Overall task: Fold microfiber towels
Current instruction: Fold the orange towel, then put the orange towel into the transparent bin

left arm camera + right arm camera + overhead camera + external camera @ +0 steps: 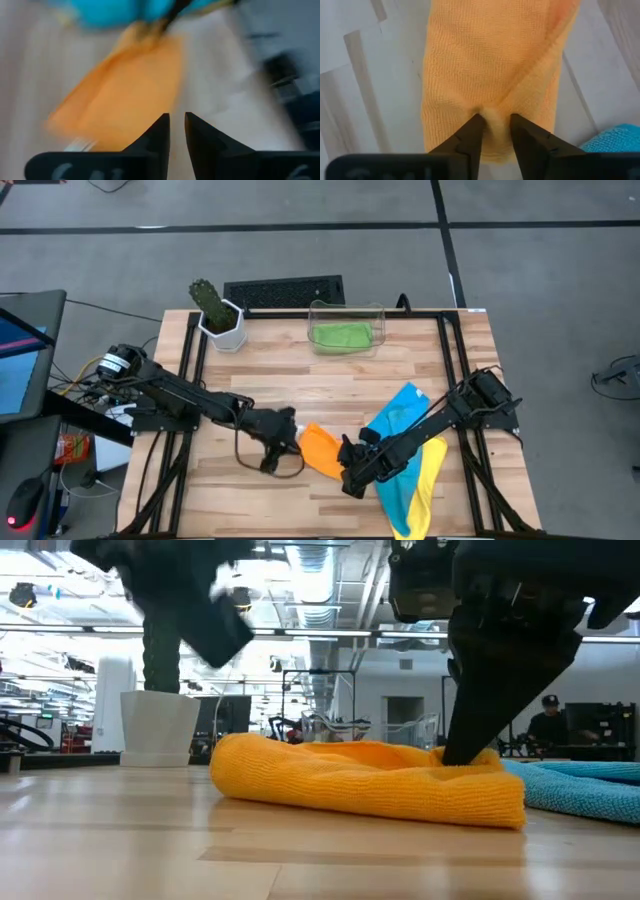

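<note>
The orange towel (320,450) lies folded as a narrow strip on the wooden table, between my two grippers. My right gripper (493,122) comes down on the end of it that lies toward the table's right edge, open around a pucker of cloth. My left gripper (177,132) hovers just off the towel's left end with a narrow bare gap between its fingers. The blue towel (400,425) and the yellow towel (425,480) lie crumpled under my right arm. A green towel (340,335) lies folded in the clear bin. My right gripper has a small ridge of the orange towel's top layer (492,116) between its two parted fingertips, near the strip's right end. The fingers slant down from above and from the table's right side. The towel lies flat on the table, its end pressed down under a fingertip (462,752).
A white pot with a cactus (218,315) stands at the far left. The clear bin (346,310) stands at the far middle, with a dark keyboard (285,290) behind the table's edge. Bare wood lies along the near left.
</note>
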